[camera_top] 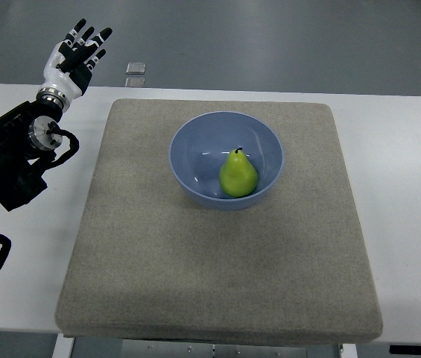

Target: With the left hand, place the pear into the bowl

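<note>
A green pear (238, 175) with a dark stem lies inside the blue bowl (195, 142), toward its right side. The bowl stands on the upper middle of a beige mat (217, 261). My left hand (77, 54) is raised at the upper left, past the table's far corner and well away from the bowl. Its white and black fingers are spread and hold nothing. The black left arm (13, 164) enters from the left edge.
The mat covers most of a white table (407, 186). Grey floor lies beyond the far edge, with two small pale squares (135, 69) on it near the hand.
</note>
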Controlling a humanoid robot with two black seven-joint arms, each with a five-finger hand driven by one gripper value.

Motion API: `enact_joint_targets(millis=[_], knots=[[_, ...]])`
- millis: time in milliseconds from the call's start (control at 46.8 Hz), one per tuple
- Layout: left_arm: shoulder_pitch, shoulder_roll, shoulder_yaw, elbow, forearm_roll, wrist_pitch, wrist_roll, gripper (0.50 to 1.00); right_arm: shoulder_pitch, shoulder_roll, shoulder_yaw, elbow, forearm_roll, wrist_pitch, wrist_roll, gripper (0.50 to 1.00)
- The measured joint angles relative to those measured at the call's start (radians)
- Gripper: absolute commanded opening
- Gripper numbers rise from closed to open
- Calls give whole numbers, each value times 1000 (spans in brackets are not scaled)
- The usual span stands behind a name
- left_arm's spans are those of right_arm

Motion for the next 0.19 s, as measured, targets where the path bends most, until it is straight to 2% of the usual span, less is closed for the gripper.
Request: enact_joint_targets(millis=[192], knots=[[0, -6, -1, -2, 0, 2, 0, 994, 0, 0, 0, 0, 0, 0, 0, 926]])
